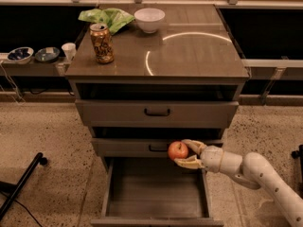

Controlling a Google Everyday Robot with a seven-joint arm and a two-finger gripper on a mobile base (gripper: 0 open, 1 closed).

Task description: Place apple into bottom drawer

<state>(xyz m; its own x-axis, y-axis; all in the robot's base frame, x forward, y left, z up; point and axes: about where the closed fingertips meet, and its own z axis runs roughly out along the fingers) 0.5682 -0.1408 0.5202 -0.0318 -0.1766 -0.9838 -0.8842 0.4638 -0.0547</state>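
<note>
Round apple [178, 150], end effector [184, 152] above drawer [156, 189]

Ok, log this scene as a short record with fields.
tool: shut on the apple, in front of the middle drawer, above the rear of the bottom drawer
apple: held, not yet released
bottom drawer: pulled open
cabinet top: soda can, white bowl, green bag
</note>
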